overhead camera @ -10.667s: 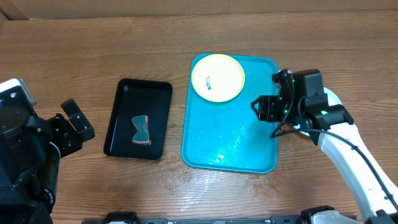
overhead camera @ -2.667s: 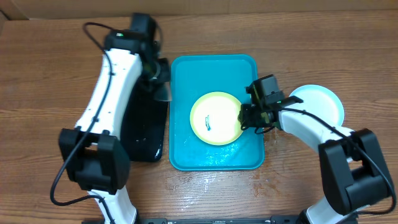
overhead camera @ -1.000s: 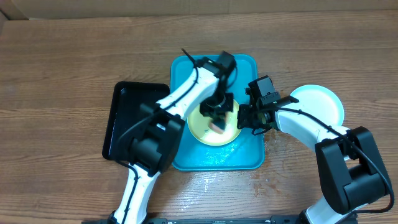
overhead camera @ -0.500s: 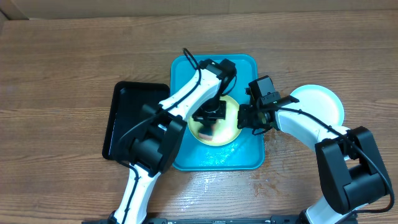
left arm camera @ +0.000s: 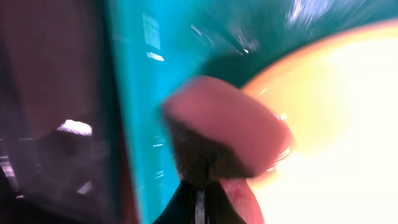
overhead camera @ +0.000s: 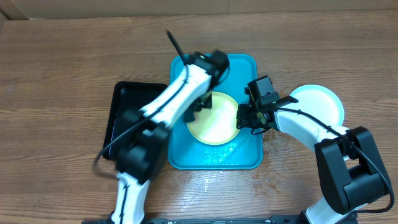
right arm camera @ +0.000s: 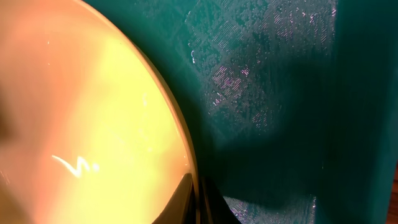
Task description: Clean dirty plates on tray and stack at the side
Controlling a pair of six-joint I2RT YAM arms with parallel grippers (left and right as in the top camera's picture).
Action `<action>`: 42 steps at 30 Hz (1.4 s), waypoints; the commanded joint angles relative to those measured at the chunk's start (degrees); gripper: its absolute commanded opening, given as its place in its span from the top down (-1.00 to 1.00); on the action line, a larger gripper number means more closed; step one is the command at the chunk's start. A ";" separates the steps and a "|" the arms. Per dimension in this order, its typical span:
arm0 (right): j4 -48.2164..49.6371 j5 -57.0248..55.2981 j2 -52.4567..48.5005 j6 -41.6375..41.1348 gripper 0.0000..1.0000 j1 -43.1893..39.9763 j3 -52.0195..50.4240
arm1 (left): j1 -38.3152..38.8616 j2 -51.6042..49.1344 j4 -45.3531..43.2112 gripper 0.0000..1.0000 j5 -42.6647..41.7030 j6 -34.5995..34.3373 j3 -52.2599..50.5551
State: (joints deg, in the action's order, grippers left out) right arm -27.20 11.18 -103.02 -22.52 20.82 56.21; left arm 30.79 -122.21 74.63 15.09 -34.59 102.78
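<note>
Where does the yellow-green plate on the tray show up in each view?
Overhead: yellow-green plate at frame centre.
Left wrist: right side, behind the sponge.
Right wrist: left half.
Shared landmark: turquoise tray under it.

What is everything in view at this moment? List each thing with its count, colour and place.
table: one, brown wood, under everything.
blue tray: one, turquoise, centre of the table.
yellow-green plate: one, pale yellow-green, lying in the blue tray.
white plate: one, white, on the table to the right of the blue tray, partly behind the right arm.
black tray: one, black, left of the blue tray, partly covered by the left arm.
sponge: one, looks pinkish in the blurred left wrist view, at the plate's left edge.
left end effector: one, black, shut on the sponge over the plate's left side.
right end effector: one, black, shut on the yellow-green plate's right rim.
</note>
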 commanded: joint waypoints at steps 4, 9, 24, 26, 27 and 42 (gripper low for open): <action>-1.18 -4.11 -1.49 -0.02 0.92 -0.31 -0.87 | -7.13 19.43 2.38 0.92 3.13 1.49 0.50; -1.60 -4.11 -1.49 -0.02 0.92 -0.31 -0.87 | -14.12 20.39 7.17 0.91 3.48 2.49 -0.31; -2.08 -4.02 -1.46 -0.02 0.92 -0.31 -0.87 | -24.59 18.45 -15.87 0.91 -7.80 5.05 -31.65; -3.30 -3.41 -1.42 0.00 0.92 -0.31 -0.42 | -25.35 18.88 -15.41 0.88 -10.67 6.27 -30.88; -4.66 -2.95 -1.29 -0.02 0.92 -0.31 0.22 | -25.73 19.21 -14.86 0.80 -12.00 7.04 -30.27; -18.97 -3.67 11.41 11.76 0.92 9.62 21.79 | -35.50 38.95 2.80 -0.99 -21.51 12.11 -4.96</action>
State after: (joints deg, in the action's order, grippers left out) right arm -47.35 7.75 -93.86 -14.94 26.44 73.19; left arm -3.01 -89.93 75.59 -4.12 -23.79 91.74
